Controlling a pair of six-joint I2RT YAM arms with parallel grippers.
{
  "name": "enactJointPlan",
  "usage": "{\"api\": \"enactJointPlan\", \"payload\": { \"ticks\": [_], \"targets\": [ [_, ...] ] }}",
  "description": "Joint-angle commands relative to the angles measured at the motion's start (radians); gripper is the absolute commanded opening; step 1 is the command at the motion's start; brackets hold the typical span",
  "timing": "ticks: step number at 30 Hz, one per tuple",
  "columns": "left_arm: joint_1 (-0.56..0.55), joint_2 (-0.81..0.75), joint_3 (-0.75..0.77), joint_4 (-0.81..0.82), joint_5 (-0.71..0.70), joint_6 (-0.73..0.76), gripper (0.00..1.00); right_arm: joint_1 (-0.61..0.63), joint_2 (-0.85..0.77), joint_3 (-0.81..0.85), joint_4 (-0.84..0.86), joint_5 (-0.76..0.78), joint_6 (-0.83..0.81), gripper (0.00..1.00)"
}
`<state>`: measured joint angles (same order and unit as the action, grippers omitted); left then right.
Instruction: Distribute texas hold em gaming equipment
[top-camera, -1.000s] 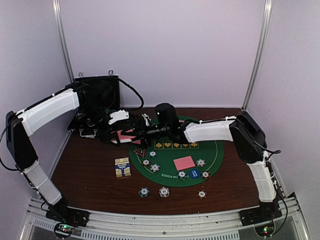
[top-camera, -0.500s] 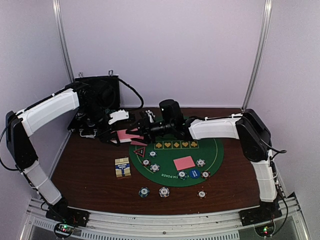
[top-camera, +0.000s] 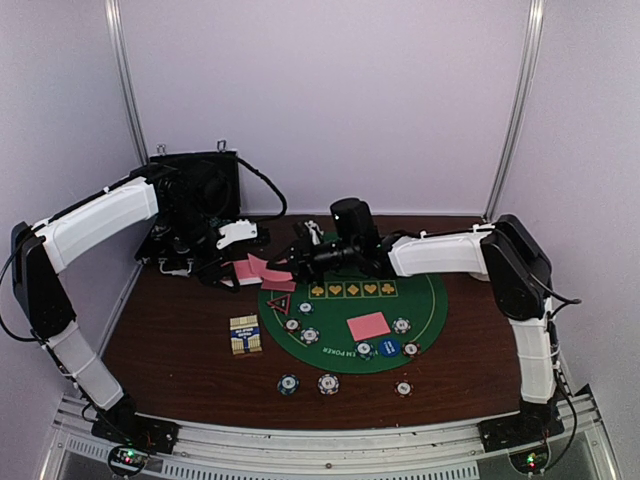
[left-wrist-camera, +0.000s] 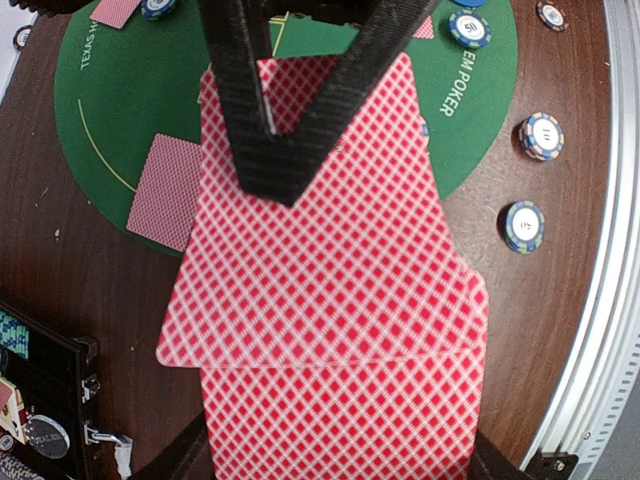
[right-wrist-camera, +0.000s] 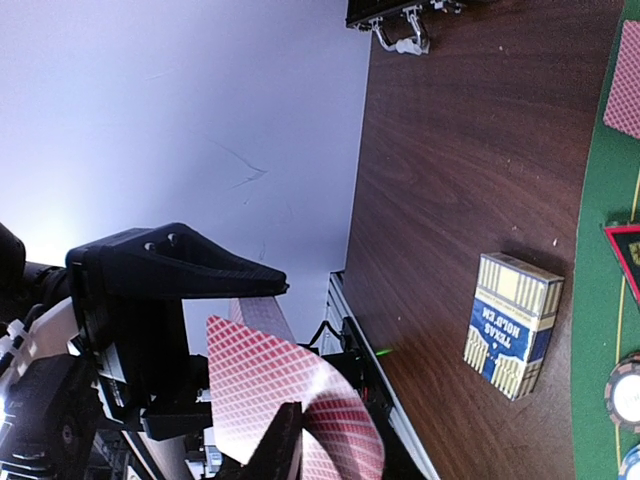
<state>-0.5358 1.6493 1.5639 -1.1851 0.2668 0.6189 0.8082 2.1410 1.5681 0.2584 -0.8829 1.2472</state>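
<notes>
Between the two arms, above the counter (top-camera: 180, 340) at the far-left rim of the green poker mat (top-camera: 425, 300), the left gripper (top-camera: 228, 266) is clamped on a deck of pink-backed playing cards (left-wrist-camera: 330, 340). Their long axis points away from it toward the right gripper (top-camera: 298, 258). One finger of the right gripper lies across the top card (left-wrist-camera: 330, 230), so it is nearer to draw it, though I cannot tell whether it is pinched shut.

Held cards (left-wrist-camera: 320, 300) are hiding the mat (left-wrist-camera: 110, 90)
In the left wrist view they are covering most of its middle, and the frame edge is cropping the case (left-wrist-camera: 55, 365).
</notes>
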Motion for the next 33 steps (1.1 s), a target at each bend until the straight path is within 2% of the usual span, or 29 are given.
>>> {"api": "enactJointPlan", "payload": {
  "ticks": [1,11,20,26,33],
  "targets": [
    [0.005,-0.018,0.01,0.019,0.006,0.011,0.0,-0.008,-0.069,-0.028,0.058,-0.015,0.039,0.16],
    [0.006,-0.023,0.006,0.018,-0.006,0.017,0.0,-0.076,-0.123,-0.078,0.022,-0.021,0.007,0.01],
    [0.008,-0.036,0.0,0.018,-0.017,0.021,0.0,-0.133,-0.093,-0.03,-0.09,-0.024,-0.065,0.0],
    [0.009,-0.036,0.002,0.017,-0.012,0.022,0.0,-0.149,0.025,0.082,-0.16,0.0,-0.125,0.0],
    [0.01,-0.042,-0.001,0.016,-0.009,0.023,0.0,-0.149,0.201,0.217,-0.161,0.094,-0.148,0.0]
  ]
}}
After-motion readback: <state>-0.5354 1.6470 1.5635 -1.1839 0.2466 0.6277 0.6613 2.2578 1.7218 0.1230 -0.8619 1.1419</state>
